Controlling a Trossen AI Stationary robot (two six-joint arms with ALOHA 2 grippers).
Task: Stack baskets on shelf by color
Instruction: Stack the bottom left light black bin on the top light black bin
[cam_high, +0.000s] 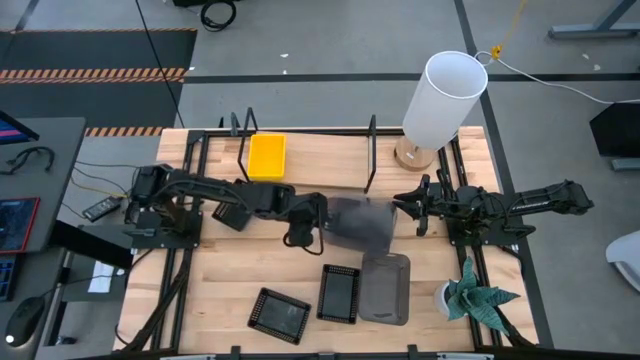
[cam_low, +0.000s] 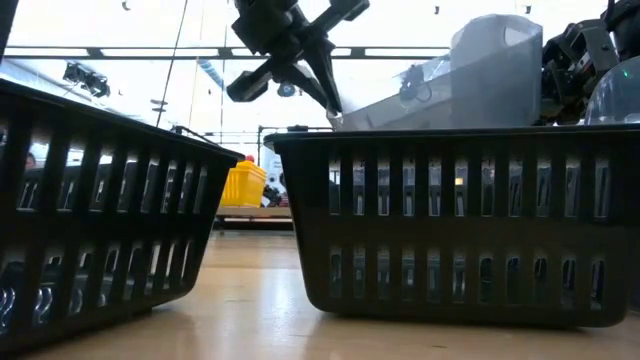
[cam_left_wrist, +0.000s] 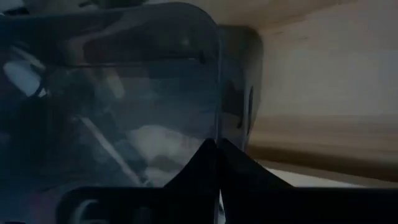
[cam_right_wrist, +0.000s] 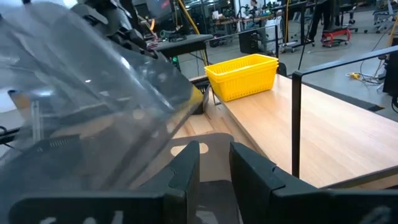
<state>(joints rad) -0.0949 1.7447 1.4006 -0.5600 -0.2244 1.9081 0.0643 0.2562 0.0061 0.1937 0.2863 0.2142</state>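
My left gripper (cam_high: 322, 228) is shut on a translucent grey basket (cam_high: 362, 226) held above the table's middle; in the low view the basket (cam_low: 480, 70) hangs tilted over a black mesh basket (cam_low: 450, 220). My right gripper (cam_high: 410, 207) is open and empty just right of the grey basket, which shows close by in the right wrist view (cam_right_wrist: 81, 106). A yellow basket (cam_high: 267, 157) rests on its base on the shelf board (cam_high: 320, 160), between the black rods. My left gripper pinches the grey basket's wall at its left end (cam_left_wrist: 217, 134), one finger on each face of the wall. The fingers (cam_low: 325, 85) come from the table's left, slanting down. The basket is lifted clear of the table and tilted, its right end higher.
A second grey basket (cam_high: 385, 288) and two black mesh baskets (cam_high: 338, 294) (cam_high: 279, 312) lie on the near part of the table. A white cylindrical lamp (cam_high: 440, 100) stands at the far right, a potted plant (cam_high: 475, 297) at the near right. Upright shelf rods (cam_high: 372, 150) stand behind the held basket.
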